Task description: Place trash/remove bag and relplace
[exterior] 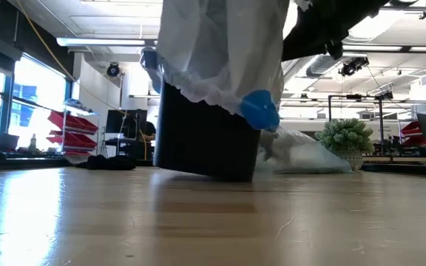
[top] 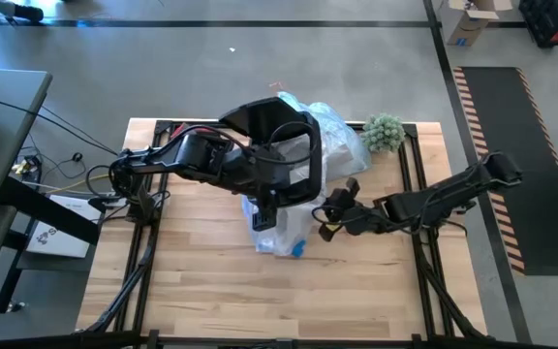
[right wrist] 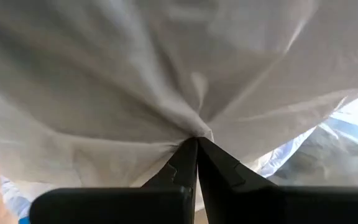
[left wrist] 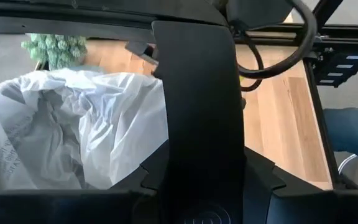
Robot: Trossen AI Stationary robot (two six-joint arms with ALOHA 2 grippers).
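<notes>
White bag (right wrist: 135, 81) pinched at the black bin (exterior: 205, 137).
Right pincer (right wrist: 196, 144) is closed on it; left pincer (top: 277, 199) is clamped on the black lid frame.

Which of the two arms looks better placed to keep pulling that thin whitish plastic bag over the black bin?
Probably the right. The right gripper is pinched shut on the thin whitish plastic bag, while the left gripper is occupied with the black lid frame.
</notes>
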